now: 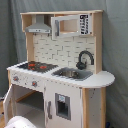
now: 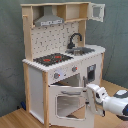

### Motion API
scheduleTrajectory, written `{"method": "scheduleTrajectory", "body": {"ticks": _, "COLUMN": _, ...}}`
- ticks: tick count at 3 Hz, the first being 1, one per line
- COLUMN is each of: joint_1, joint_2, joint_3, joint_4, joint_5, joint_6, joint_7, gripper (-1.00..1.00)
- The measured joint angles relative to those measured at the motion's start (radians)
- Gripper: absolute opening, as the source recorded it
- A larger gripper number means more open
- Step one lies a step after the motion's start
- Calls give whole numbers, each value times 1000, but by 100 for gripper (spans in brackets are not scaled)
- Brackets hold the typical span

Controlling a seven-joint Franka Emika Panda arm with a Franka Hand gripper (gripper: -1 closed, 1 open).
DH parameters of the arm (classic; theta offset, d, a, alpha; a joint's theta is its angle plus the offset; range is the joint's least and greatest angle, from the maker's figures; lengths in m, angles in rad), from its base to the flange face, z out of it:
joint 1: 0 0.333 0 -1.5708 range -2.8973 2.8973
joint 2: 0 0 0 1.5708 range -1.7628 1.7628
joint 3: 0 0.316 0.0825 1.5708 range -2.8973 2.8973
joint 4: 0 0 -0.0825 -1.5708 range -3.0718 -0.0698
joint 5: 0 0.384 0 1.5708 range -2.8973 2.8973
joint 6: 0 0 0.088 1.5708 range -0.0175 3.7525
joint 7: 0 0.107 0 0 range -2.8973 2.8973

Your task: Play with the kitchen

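While the gripper [image 2: 89, 100] sits at the free edge of the oven door [image 2: 67, 100] (finger opening cannot be told), the kitchen [image 2: 62, 55] stands centre-scene against a grey backdrop. Step in hand: working the half-open door. Next move: a steady arc about the hinge.

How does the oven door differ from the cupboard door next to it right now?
In the second exterior view the oven door is swung open with the tool at its free edge, while the cupboard door is closed flush. The oven door has a large, nearly full-panel window; the cupboard door has only a small dark inset. Both are white panels on the kitchen, below the counter.
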Motion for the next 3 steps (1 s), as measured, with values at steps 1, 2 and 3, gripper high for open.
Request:
{"method": "scheduleTrajectory", "body": {"ticks": 1, "joint_1": 8, "joint_2": 0, "joint_3": 9, "joint_4": -104, "joint_5": -1, "joint_6": 0, "joint_7": -4, "gripper": 100}}
{"method": "scheduleTrajectory", "body": {"ticks": 2, "joint_1": 1, "joint_2": -1, "joint_3": 25, "joint_4": -180, "joint_5": -1, "joint_6": 0, "joint_7": -71, "gripper": 100}}
{"method": "scheduleTrajectory", "body": {"ticks": 3, "joint_1": -43, "joint_2": -5, "joint_3": 11, "joint_4": -193, "joint_5": -2, "joint_6": 4, "joint_7": -167, "gripper": 100}}
